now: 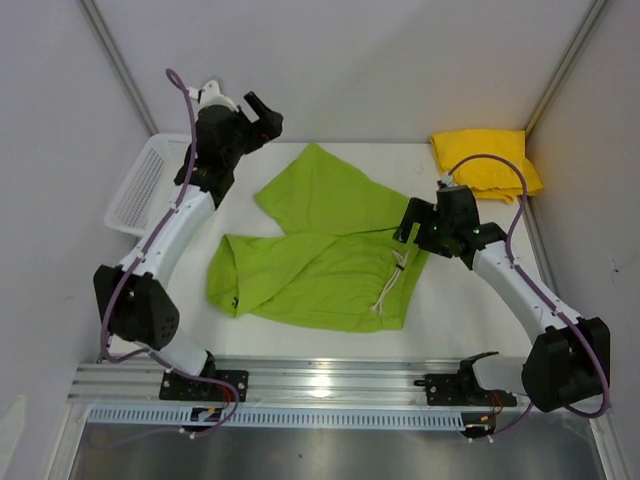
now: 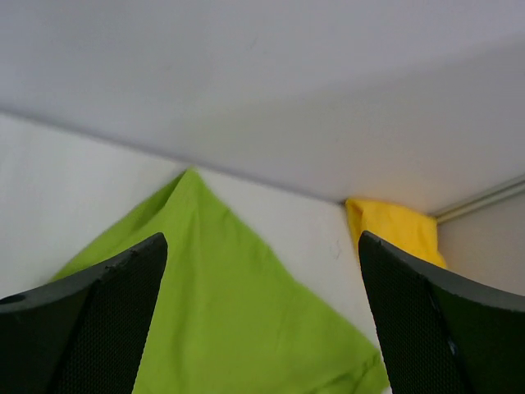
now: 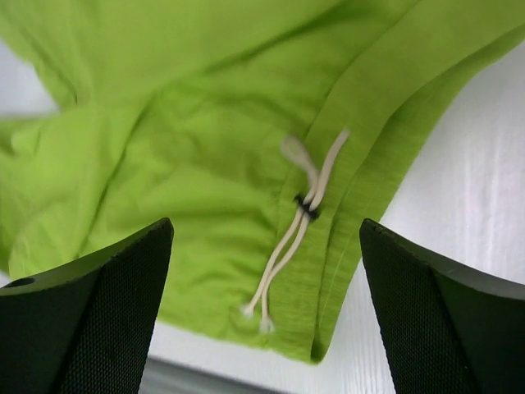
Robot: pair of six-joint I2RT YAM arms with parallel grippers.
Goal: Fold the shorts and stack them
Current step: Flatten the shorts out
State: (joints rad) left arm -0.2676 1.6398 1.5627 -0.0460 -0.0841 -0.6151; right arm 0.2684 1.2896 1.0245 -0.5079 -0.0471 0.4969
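Observation:
The lime green shorts [image 1: 325, 245] lie spread flat in the middle of the table, one leg pointing to the back, the waistband with its white drawstring [image 1: 390, 290] at the right. The yellow shorts [image 1: 485, 160] lie folded in the back right corner. My left gripper [image 1: 262, 112] is open and empty, raised near the back left; its view shows the green leg [image 2: 213, 304] and the yellow shorts [image 2: 394, 230]. My right gripper [image 1: 408, 232] is open and empty, hovering over the waistband; the drawstring [image 3: 299, 213] lies between its fingers.
A white mesh basket [image 1: 145, 185] stands at the left edge, partly under the left arm. White walls close in the back and both sides. A metal rail [image 1: 330, 380] runs along the near edge.

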